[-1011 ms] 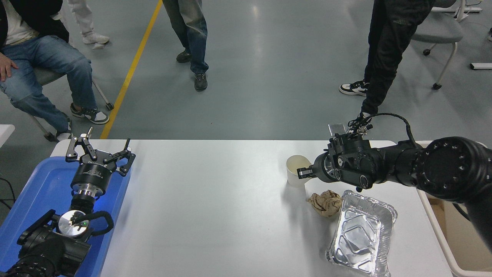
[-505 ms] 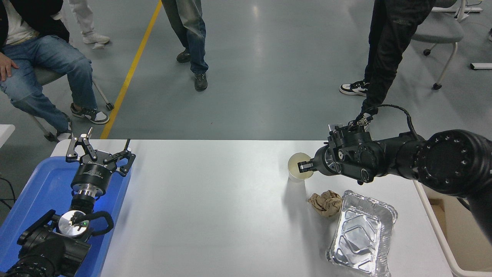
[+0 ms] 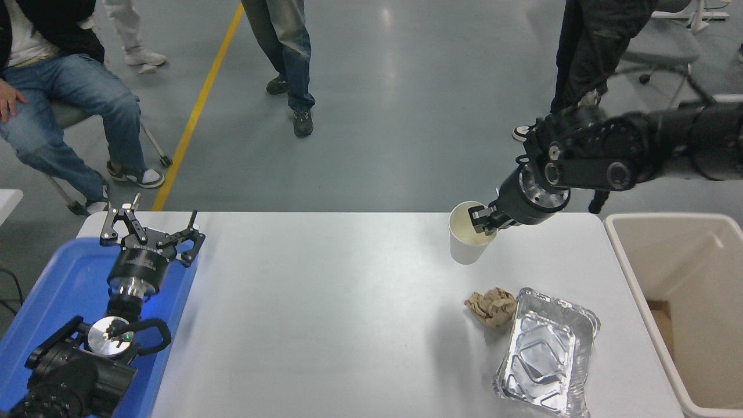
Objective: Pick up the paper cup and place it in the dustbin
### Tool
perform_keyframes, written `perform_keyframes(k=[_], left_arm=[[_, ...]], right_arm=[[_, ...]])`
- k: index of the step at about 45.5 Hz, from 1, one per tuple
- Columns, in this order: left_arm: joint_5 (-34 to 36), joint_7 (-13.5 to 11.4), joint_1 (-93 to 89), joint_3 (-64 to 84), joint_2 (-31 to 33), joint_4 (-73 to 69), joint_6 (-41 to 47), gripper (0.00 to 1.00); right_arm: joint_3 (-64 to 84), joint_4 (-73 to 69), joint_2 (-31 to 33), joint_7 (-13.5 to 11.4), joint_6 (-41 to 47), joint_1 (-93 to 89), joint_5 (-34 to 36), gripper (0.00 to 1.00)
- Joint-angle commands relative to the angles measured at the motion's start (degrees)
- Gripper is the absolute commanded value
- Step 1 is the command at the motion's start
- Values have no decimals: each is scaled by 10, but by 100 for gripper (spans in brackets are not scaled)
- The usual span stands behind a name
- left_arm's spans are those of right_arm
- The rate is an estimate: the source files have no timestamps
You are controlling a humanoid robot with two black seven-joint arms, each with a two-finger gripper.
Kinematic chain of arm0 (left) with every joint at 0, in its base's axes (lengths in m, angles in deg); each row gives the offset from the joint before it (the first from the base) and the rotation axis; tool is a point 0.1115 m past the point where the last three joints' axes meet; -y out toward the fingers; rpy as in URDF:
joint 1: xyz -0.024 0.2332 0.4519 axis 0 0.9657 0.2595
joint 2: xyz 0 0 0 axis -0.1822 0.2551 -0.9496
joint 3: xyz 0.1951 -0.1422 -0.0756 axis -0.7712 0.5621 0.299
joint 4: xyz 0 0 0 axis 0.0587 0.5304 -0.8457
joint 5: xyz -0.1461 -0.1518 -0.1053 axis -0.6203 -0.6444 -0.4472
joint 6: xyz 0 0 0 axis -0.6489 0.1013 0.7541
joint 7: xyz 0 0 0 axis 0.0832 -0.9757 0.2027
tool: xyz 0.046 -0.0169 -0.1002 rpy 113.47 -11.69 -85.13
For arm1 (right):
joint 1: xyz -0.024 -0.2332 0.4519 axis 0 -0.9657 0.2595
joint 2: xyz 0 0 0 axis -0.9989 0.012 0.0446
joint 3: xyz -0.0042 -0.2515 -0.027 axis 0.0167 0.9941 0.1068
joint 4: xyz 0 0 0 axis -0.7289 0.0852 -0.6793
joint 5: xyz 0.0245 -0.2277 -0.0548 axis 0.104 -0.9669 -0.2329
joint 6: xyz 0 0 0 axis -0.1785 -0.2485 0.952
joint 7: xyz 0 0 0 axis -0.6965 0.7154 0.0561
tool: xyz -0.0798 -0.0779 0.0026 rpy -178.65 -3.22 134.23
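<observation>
A black robot arm reaching in from the right edge holds a paper cup (image 3: pixel 466 239) above the far side of a white table (image 3: pixel 325 313). The right gripper (image 3: pixel 483 220) has its jaws clamped on the cup's rolled rim, one finger dipping into the cream-coloured inside. The cup is plain white, tapered and smooth, and it tilts slightly, its mouth toward the camera.

To the right, just past the table's edge, stands the dustbin (image 3: pixel 685 302), a large beige rectangular plastic bin with rounded corners and a thick rim; a patch of brown shows at its bottom. The cup is well apart from it, to its left.

On the table nearer the camera lie a crumpled brown paper ball (image 3: pixel 491 306) and, touching it on the right, a silver foil tray (image 3: pixel 545 354), rectangular, with embossed ridges and a crinkled rim.

The left gripper (image 3: pixel 152 232) rests parked at the lower left over a glossy blue plastic tray (image 3: pixel 52 290), its metal-linked jaws spread apart. A tiny green light shows on the arm behind it.

Beyond the table, people stand and sit on a smooth grey floor marked by a yellow line (image 3: pixel 197 104). No brand, label or writing can be read anywhere.
</observation>
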Motion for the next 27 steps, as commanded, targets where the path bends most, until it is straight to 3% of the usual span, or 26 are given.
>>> perform_keyframes(k=[1, 19, 27], left_arm=[[0, -1, 0, 0, 0, 0, 0, 99], [0, -1, 1, 0, 0, 0, 0, 99], [-1, -2, 1, 2, 0, -1, 0, 99]], right_arm=[[32, -76, 49, 1, 97, 221, 15, 0], [89, -73, 44, -1, 97, 275, 28, 0], [173, -67, 80, -2, 84, 256, -12, 0]])
